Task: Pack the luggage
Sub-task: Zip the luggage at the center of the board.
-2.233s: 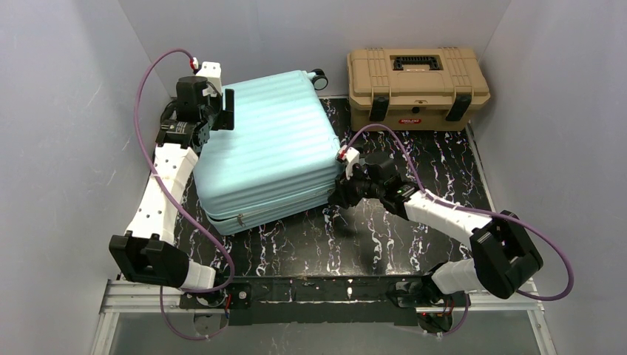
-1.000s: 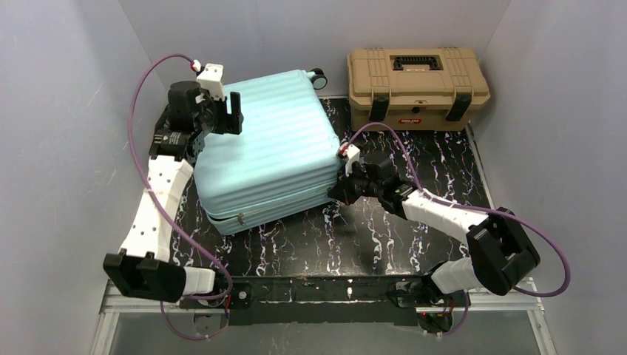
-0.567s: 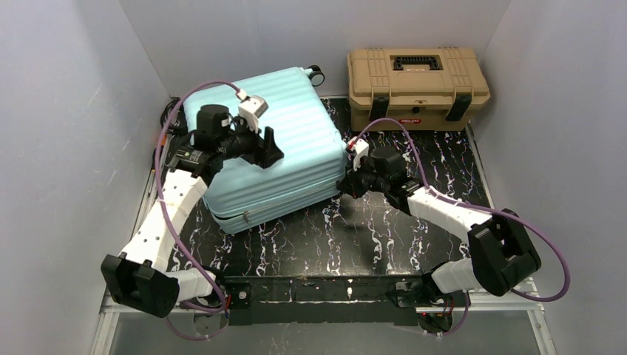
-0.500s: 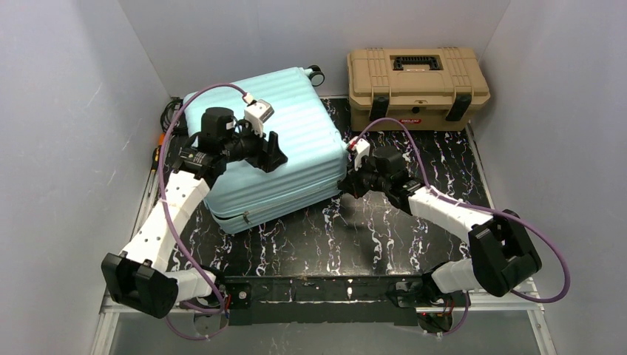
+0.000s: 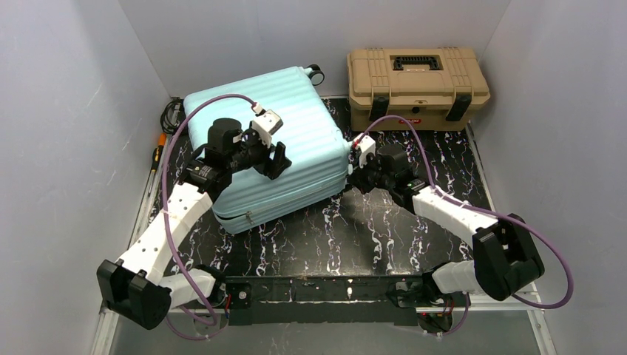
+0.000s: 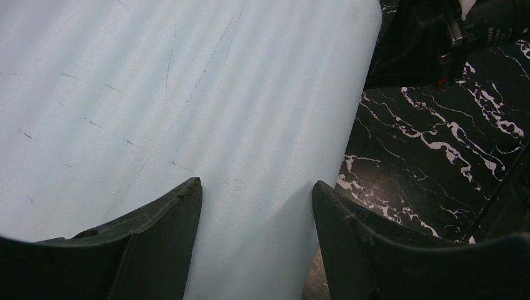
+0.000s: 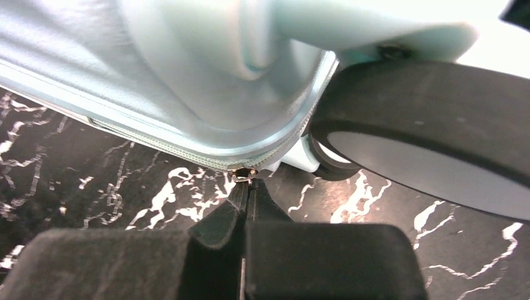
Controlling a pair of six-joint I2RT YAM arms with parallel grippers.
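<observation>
Our left hand hovers released over the closed pale mint-blue ribbed hard-shell suitcase. Our right hand pinches its small metal zip pull beside a black wheel.

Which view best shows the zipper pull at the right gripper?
Right wrist: the zipper pull sits close up, pinched by the shut right gripper, on the luggage seam. Top external hides it behind that gripper; left wrist shows shell, floor and part of the right arm.

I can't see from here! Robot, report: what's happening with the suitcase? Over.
Left gripper open above luggage shell. Right gripper shut on zipper pull. Luggage closed, flat. Nothing blocking.
</observation>
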